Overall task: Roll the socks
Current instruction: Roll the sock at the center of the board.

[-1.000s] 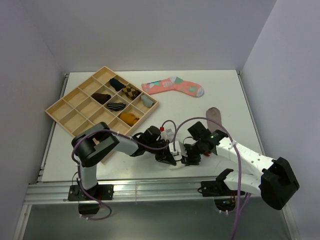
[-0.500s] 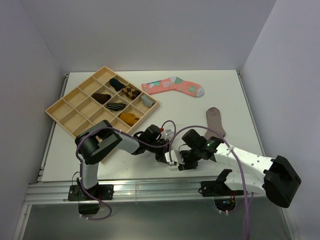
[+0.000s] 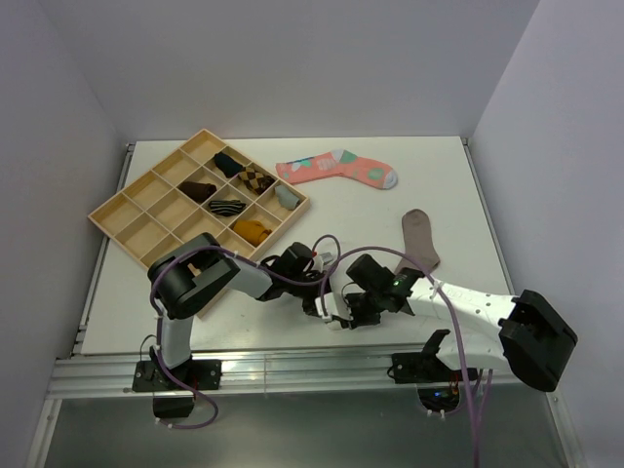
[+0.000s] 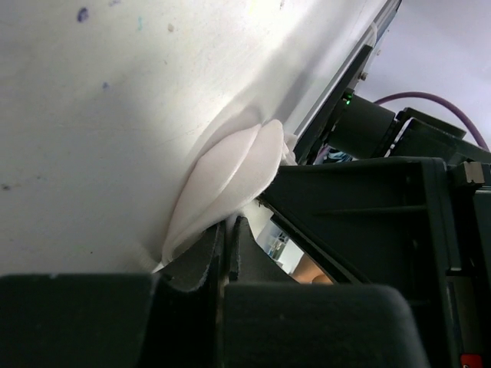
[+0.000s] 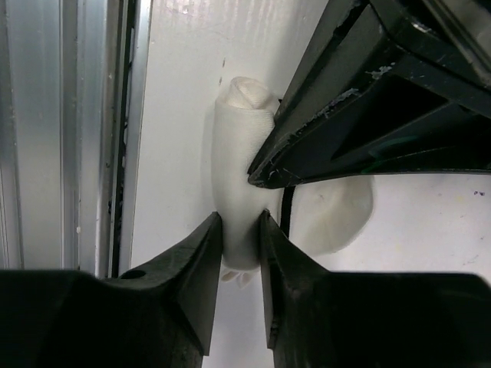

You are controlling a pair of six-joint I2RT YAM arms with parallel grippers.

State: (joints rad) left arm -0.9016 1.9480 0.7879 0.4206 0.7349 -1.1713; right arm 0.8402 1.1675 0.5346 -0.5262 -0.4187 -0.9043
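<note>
The white sock lies partly rolled near the table's front edge, a tight roll with a loose flap beside it. My right gripper is shut on the end of the roll. My left gripper is shut on a thin fold of the same sock, right beside the other gripper. In the top view both grippers, left and right, meet over the sock, which they mostly hide. The taupe-brown sock lies flat to the right, apart from both grippers.
A wooden compartment tray with several rolled socks stands at the back left. A coral-pink patterned sock lies at the back centre. The table's metal front rail runs just beside the roll.
My right gripper has come down a little and closed on the white sock. My left gripper has only turned slightly.
</note>
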